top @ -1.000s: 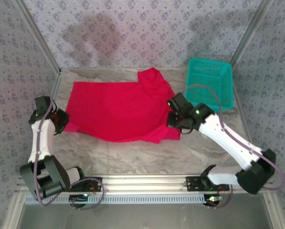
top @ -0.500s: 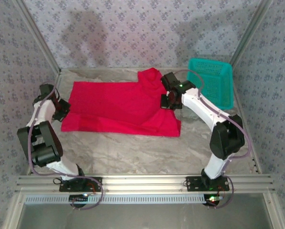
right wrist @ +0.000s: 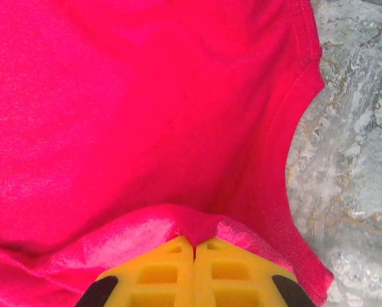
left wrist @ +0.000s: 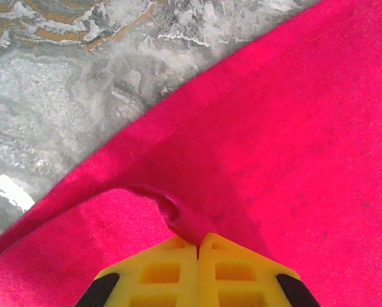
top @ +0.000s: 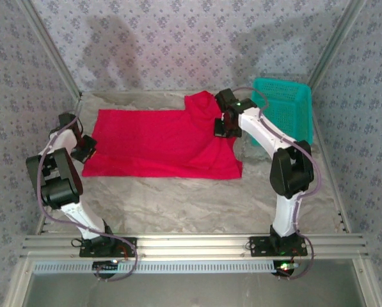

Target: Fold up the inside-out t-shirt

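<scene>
While both of my arms reach across the grey marbled table top point(top: 178, 198), the plain bright red soft cloth t-shirt point(top: 159, 144) lies spread wide on it between them. One sleeve pokes toward the back wall, and the shirt's right edge lies near the teal plastic mesh basket point(top: 286, 105) without touching it.

My left gripper point(left wrist: 198, 242) sits at the shirt's left edge. Its yellow jaws are pressed together on a small raised ridge of red cloth just inside the hem. My right gripper point(right wrist: 194, 246) is at the shirt's right side, near the curved neck opening. Its jaws are likewise squeezed shut, with a hump of fabric bunched over the tips.

I judge this cloth to be light and limp. It has no stiffness to carry a fold, so whatever I lift will sag and drag the rest along. It looks matte rather than slick, so a pinch should hold, but a thin single layer could slip out if I pull hard. The best holds are on hems and seams at matching points on opposite edges, where the cloth is doubled. I would move both pinches together so the panel stays taut and does not wrinkle.
</scene>
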You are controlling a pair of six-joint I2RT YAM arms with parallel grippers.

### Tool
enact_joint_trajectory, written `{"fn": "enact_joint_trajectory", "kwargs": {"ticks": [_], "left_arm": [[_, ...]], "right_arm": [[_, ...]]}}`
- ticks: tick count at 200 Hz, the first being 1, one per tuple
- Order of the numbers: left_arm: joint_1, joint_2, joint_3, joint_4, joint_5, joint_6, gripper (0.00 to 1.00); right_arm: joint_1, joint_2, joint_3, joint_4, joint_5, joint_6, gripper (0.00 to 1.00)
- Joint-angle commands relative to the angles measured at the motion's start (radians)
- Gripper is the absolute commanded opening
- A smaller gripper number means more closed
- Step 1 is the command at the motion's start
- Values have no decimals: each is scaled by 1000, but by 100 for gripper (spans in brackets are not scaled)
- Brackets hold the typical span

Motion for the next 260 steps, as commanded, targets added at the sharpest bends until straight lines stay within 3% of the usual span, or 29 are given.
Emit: {"fn": "enact_joint_trajectory", "kwargs": {"ticks": [1, 49, 103, 113, 122, 139, 154, 170, 203, 260], "left_arm": [[-6, 34, 38, 9, -31, 20, 0], [-6, 85, 60, 11, -36, 25, 0], [-11, 132, 93, 13, -39, 23, 0], [-14, 146, 104, 10, -37, 26, 8], [-14, 156, 112, 7, -32, 30, 23], [-20, 151, 120, -10, -42, 40, 54], [-31, 99, 99, -16, -72, 41, 68], [-57, -12, 13, 32, -74, 28, 70], [-145, -222, -185, 150, -21, -9, 70], [-204, -244, -244, 124, 4, -7, 68]], "right_arm": [[-27, 65, 69, -13, -10, -21, 0], [-59, 194, 226, -47, -21, -33, 0], [-67, 275, 278, -55, -24, -34, 0], [-71, 304, 302, -68, -28, -34, 0], [-73, 330, 334, -89, -41, -31, 0], [-73, 350, 392, -139, -66, -41, 27], [-55, 298, 340, -136, -75, -44, 38], [-21, 201, 181, -77, -109, -16, 46], [66, 67, -110, 89, -194, 68, 51], [136, 86, -188, 153, -213, 153, 51]]}}
